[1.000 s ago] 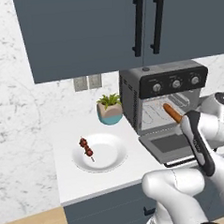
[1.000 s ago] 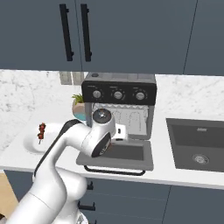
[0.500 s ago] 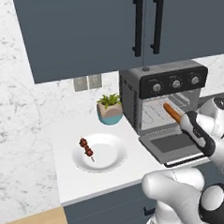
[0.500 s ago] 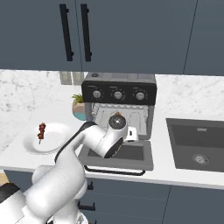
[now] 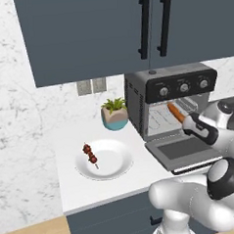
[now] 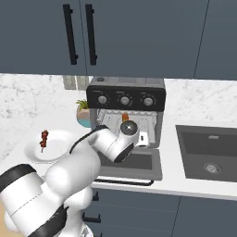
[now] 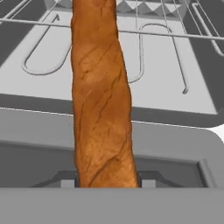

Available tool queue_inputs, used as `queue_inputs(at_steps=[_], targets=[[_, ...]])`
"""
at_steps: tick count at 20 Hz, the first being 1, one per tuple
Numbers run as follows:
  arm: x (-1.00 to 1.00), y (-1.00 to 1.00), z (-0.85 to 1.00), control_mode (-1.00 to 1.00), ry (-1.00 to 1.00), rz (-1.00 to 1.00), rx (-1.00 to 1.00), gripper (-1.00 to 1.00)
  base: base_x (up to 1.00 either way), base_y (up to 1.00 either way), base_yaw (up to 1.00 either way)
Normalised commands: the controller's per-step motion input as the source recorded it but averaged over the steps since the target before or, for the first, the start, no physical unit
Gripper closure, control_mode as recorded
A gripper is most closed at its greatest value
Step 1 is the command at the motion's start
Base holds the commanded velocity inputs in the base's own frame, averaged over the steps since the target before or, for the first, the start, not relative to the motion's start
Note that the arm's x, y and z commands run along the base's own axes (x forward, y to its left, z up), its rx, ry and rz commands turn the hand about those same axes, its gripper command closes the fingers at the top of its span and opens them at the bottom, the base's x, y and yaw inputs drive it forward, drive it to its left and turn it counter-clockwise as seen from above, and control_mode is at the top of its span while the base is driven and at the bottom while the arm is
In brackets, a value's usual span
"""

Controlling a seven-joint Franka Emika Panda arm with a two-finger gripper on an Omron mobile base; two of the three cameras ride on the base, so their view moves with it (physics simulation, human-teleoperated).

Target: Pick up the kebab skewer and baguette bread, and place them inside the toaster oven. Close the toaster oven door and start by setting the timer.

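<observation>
Seen from the left base: short dark-red kebab skewer lying on a round white plate, well left of the boxy dark toaster oven with its dark drop-down door lowered. Seen from the hand: long orange-brown baguette bread over the oven's wire rack. Two-finger gripper clamped on the baguette's near end, at the oven mouth.
</observation>
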Motion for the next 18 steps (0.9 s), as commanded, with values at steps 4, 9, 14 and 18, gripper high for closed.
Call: queue_inputs(at_steps=[4, 9, 14, 18], targets=[[0.36, 0.00, 0.00, -1.00, 0.00, 0.00, 0.01, 1.00, 0.00, 0.00, 0.00], [0.37, -0.08, 0.00, -1.00, 0.01, -0.03, 0.00, 1.00, 0.00, 0.00, 0.00], [0.36, -0.04, 0.00, -1.00, 0.00, -0.06, 0.00, 1.00, 0.00, 0.00, 0.00], [0.34, 0.00, 0.02, -1.00, 0.00, -0.09, 0.00, 1.00, 0.00, 0.00, 0.00]])
